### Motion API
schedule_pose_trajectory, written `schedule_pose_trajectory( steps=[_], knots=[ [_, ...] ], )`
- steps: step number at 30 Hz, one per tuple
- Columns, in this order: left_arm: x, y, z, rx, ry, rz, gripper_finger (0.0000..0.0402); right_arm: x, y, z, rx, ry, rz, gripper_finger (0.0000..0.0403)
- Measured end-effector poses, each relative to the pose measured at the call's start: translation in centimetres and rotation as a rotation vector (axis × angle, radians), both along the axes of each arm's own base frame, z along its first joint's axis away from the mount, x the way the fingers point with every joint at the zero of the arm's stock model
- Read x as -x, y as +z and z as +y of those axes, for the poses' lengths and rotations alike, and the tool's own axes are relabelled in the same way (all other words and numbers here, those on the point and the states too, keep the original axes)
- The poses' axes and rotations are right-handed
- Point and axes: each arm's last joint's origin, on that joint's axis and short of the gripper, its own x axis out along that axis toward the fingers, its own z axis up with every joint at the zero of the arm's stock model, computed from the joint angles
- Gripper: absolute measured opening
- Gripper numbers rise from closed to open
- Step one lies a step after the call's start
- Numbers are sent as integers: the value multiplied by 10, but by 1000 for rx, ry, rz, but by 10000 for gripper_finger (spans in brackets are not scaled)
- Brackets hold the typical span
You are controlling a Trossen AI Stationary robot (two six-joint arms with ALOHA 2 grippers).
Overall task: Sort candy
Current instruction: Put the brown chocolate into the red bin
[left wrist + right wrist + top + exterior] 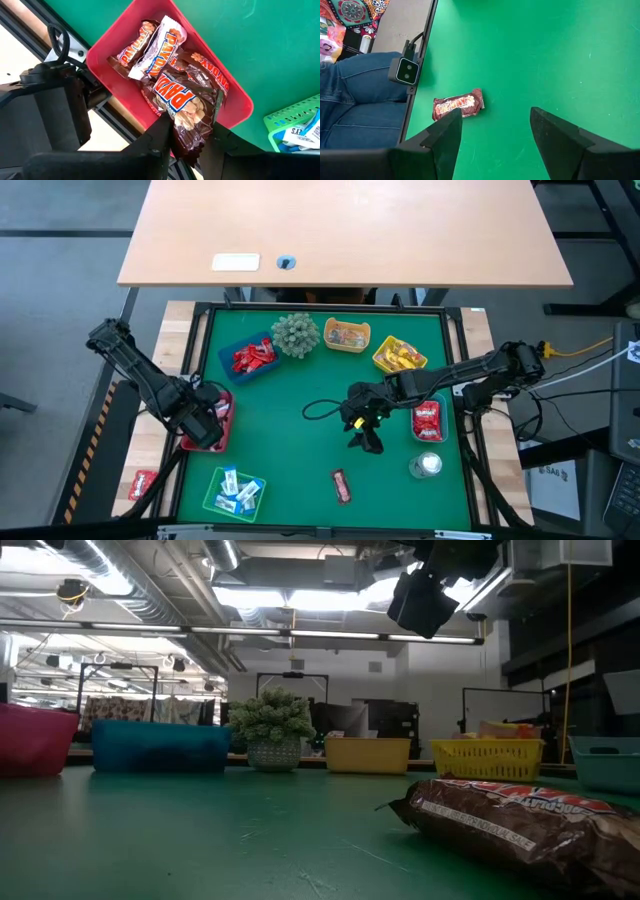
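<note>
High view: sort looks nearly done. One loose candy bar [342, 485] in a brown wrapper lies on the green mat [300, 430] near its front edge, apart from every tray. It appears to be the only piece left on the mat.

Already binned:
- red packets in the blue tray [250, 358] at the back
- mixed sweets in two yellow trays [347, 335] at the back right
- blue-white packets in the green basket [236, 493] at the front left corner
- red packets in the tray at the right edge [428, 421]

Left gripper [187, 142] sits over the red tray [115, 40] at the mat's left edge, fingers clamped on a brown PayDay bar [187, 107] just above the pile of PayDays. Release not yet done.

Right gripper [492, 132] hovers mid-mat, jaws spread and empty, the loose bar ahead of it in the right wrist view. Likely the next pick.

One red packet [142, 483] lies off the mat on the wooden table edge, front left.
</note>
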Motion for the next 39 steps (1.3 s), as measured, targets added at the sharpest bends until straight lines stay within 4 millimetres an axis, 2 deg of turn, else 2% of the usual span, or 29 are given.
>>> schedule_pose_trajectory(
  steps=[5, 15, 21, 24, 29, 32, 36, 39],
  knots=[
    [0, 0, 1, -18, -1, -16, 71, 0, 0, 0, 0, 0, 0, 233],
    [-1, 0, 2, -60, -6, -50, 163, 0, 0, 0, 16, 23, -15, 233],
    [-3, 1, 3, -107, -10, -89, 181, 1, 0, 5, 42, 128, -59, 233],
    [-3, 1, 3, -114, -11, -96, 180, 6, 0, 18, 89, 246, -102, 233],
    [-4, 1, 2, -101, -9, -113, 181, 23, -4, 53, 148, 461, -107, 233],
    [-5, 1, 2, -101, -8, -114, 180, 33, -5, 72, 196, 528, -127, 233],
    [-5, 1, 2, -101, -8, -114, 179, 42, -6, 91, 334, 576, -181, 233],
    [-5, 1, 2, -100, -8, -115, 179, 46, -5, 101, 500, 624, -269, 233]
  ],
)
